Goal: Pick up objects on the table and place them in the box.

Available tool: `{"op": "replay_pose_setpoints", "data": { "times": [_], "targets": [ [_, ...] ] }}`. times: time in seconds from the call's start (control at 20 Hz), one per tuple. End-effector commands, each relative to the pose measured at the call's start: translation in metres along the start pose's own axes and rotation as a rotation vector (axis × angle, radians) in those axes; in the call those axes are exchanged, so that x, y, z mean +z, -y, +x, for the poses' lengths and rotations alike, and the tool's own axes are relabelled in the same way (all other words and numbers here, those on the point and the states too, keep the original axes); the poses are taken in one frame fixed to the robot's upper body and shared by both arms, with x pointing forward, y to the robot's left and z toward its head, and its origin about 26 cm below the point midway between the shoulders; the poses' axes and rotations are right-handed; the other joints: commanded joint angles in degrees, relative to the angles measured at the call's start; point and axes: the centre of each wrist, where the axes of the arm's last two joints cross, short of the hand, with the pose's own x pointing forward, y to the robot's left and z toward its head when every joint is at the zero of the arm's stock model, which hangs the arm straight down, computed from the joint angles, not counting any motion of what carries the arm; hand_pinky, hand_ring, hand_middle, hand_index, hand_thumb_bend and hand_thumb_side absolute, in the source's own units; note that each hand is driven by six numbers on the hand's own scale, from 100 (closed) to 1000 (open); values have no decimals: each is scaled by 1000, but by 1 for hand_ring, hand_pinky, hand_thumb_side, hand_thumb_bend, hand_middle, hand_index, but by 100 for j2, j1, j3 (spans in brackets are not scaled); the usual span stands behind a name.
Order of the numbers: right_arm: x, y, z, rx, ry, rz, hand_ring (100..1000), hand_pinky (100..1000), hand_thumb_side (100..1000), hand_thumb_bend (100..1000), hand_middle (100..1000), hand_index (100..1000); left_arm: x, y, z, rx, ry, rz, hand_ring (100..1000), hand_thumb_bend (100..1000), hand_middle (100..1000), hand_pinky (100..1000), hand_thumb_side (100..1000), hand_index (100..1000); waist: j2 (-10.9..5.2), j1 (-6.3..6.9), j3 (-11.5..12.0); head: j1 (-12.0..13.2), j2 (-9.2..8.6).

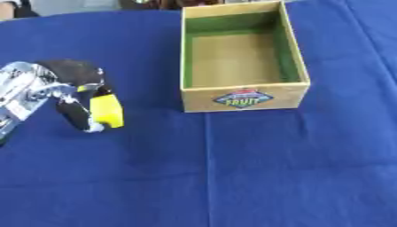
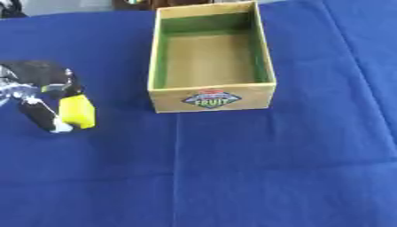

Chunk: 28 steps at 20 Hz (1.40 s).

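Left hand (image 1: 74,95), mine, fingers curled round a yellow block (image 1: 107,111), left of the empty box (image 1: 243,98); next, carry rightward over its rim.

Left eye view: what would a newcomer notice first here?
The left hand at the left edge, fingers curled round a yellow block above the blue tablecloth. Next, the open wooden box at upper centre, green-lined, with a FRUIT label on its near wall and nothing visible inside.

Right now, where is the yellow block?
The yellow block is in the left hand, at the left of the blue tablecloth, left of the box.
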Motion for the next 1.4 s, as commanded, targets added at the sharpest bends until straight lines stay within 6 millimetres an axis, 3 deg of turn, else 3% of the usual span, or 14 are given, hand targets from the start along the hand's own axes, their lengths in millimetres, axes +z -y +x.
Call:
{"op": "replay_pose_setpoints", "data": {
  "times": [0.05, 0.25, 0.75, 1.15, 1.4],
  "targets": [
    [-6, 2, 6, 15, 28, 9, 672, 710, 990, 100, 518, 768, 14, -16, -9, -2, -35, 75, 419, 162, 428, 234, 417, 558, -116, -7, 8, 13, -27],
    [-6, 3, 7, 15, 30, 8, 673, 711, 992, 100, 518, 769, 25, -33, -11, 14, -50, 174, 393, 123, 406, 205, 386, 538, -138, -1, 23, 2, -29],
    [-8, 3, 7, 14, 37, 17, 674, 711, 992, 100, 518, 769, 49, -91, -23, 66, -81, 429, 359, 124, 388, 162, 343, 518, -184, 67, -20, -7, -16],
    [-11, 3, 8, 12, 43, 27, 674, 712, 993, 100, 518, 769, 31, -122, -35, 136, -89, 508, 342, 115, 372, 139, 336, 499, -170, 139, -108, 7, -24],
    [-13, 1, 9, 4, 52, 37, 674, 712, 994, 100, 518, 769, 16, -148, -30, 151, -67, 590, 331, 110, 361, 121, 327, 494, -146, 169, -164, 39, -62]
  ]
}}
